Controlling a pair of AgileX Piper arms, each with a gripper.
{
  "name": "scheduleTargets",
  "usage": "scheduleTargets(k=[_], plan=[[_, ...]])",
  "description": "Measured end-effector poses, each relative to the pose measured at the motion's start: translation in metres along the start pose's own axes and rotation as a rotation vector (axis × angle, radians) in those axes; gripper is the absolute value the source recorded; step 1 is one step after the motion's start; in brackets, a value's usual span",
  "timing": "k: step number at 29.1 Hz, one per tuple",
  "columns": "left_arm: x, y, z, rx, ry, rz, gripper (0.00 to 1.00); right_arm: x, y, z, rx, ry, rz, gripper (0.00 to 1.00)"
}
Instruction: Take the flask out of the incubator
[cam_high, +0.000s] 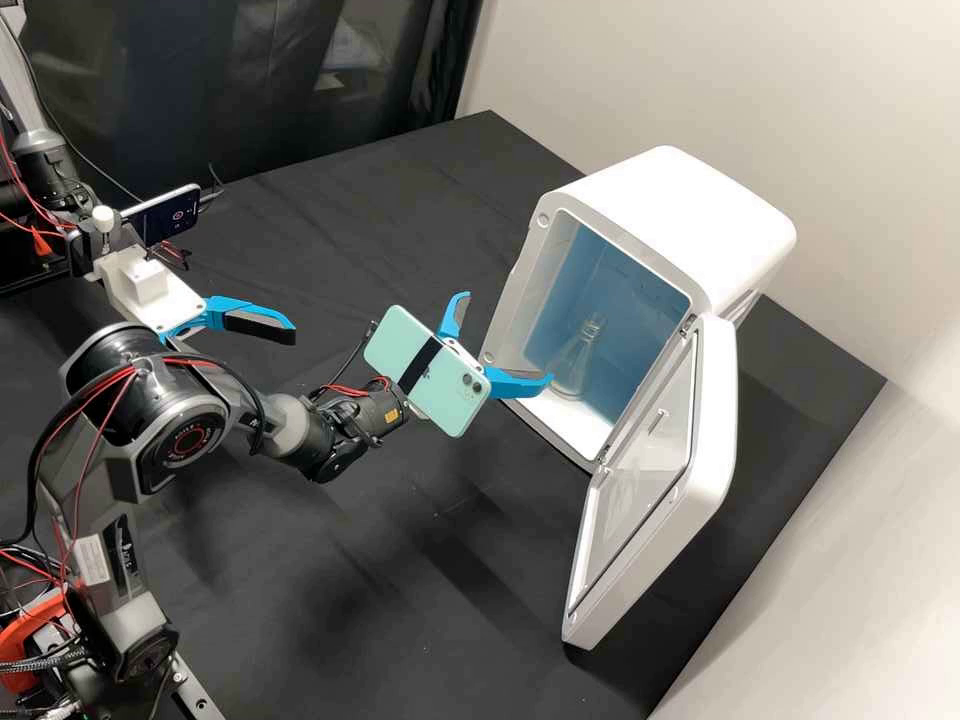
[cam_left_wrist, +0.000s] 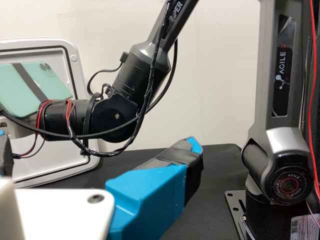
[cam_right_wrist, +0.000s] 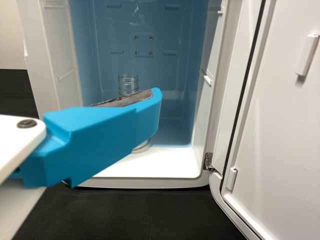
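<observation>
- Working outward from the arm bases: the left gripper (cam_high: 245, 320) hangs above the bench (cam_high: 400, 580), well apart from the incubator (cam_high: 660, 190). Its fingers look spread apart with nothing between them. Judged idle for this task.
- Next out, the right gripper (cam_high: 507, 337) sits just outside the incubator mouth, fingers spread wide and holding nothing. In its own wrist view one blue finger (cam_right_wrist: 100, 130) crosses in front of the lower body of the flask (cam_right_wrist: 128, 84).
- The flask (cam_high: 585, 352) stands upright on the chamber floor, toward the back wall, open neck up. Neither finger touches it.
- Progress, as a judgement: the door (cam_high: 690, 430) is already open and the right gripper faces the opening. The reach-in, the grasp and the withdrawal are all left to do, so the task is at an early stage.
- Edges: a white frame (cam_right_wrist: 50, 60) rims the mouth. In the high view the upper fingertip lies close to the frame upright opposite the hinge. The open door stands out on the hinge side.
- Room: the chamber floor around the flask looks bare. A small ledge (cam_right_wrist: 206, 79) juts from the hinge-side wall. With the fingers this wide, I judge clearance at the frame to be the tight point, so a centred, straight entry seems safest.
</observation>
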Motion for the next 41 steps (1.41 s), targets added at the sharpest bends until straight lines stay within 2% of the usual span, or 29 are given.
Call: scheduleTargets(k=[14, 20, 24, 25, 29, 32, 40, 41], plan=[[0.000, 0.0000, 0.000, 0.000, 0.000, 0.000, 1.00, 0.000, 0.000, 0.000, 0.000, 0.000, 0.000, 1.00], [0.008, -0.0063, -0.001, 0.001, 0.003, -0.017, 1.00, 0.000, 0.000, 0.000, 0.000, 0.000, 0.000, 1.00], [0.019, -0.0081, -0.002, 0.017, 0.004, -0.013, 1.00, 0.000, 0.000, 0.000, 0.000, 0.000, 0.000, 1.00], [0.023, -0.0081, -0.002, 0.029, 0.005, -0.010, 1.00, 0.000, 0.000, 0.000, 0.000, 0.000, 0.000, 1.00], [0.032, -0.0088, -0.003, 0.053, 0.011, -0.012, 1.00, 0.000, 0.000, 0.000, 0.000, 0.000, 0.000, 1.00], [0.038, -0.0082, -0.005, 0.041, 0.028, -0.005, 1.00, 0.000, 0.000, 0.000, 0.000, 0.000, 0.000, 1.00], [0.039, -0.0096, -0.008, 0.036, 0.043, -0.011, 1.00, 0.000, 0.000, 0.000, 0.000, 0.000, 0.000, 1.00], [0.038, -0.0115, -0.010, 0.036, 0.047, -0.019, 1.00, 0.000, 0.000, 0.000, 0.000, 0.000, 0.000, 1.00]])
